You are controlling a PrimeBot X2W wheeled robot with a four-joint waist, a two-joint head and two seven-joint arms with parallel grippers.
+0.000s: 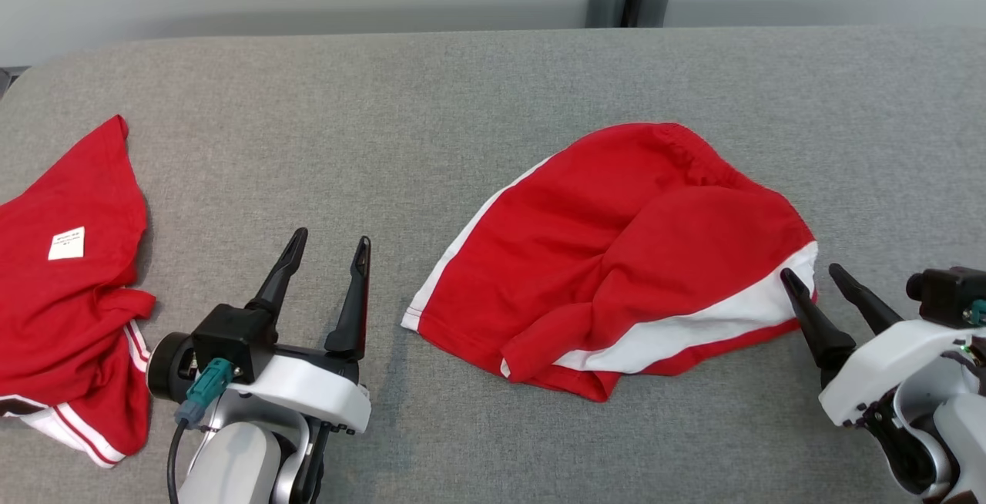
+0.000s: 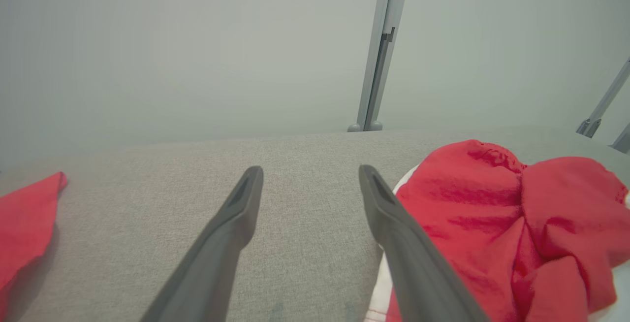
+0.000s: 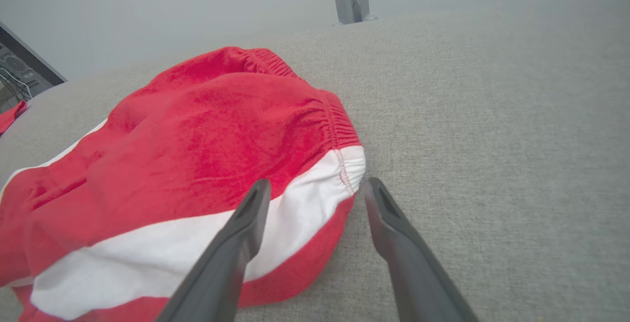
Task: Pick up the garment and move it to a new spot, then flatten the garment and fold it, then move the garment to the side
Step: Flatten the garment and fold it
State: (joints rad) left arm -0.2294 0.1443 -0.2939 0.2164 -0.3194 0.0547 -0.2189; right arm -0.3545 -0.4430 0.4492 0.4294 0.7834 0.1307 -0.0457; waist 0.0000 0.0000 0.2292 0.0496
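Since the garment [image 1: 616,257] lies rumpled and doubled over in the middle of the table [image 1: 493,80], we judge that flattening comes next. The left gripper [image 1: 332,236] and right gripper [image 1: 810,271] flank it, both open and empty. We should pinch opposite edges low, one layer each, then draw apart evenly.

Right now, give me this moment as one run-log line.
garment: red shorts crumpled on table | left pincer: open, over bare table | right pincer: open at shorts' white-striped edge, nothing held
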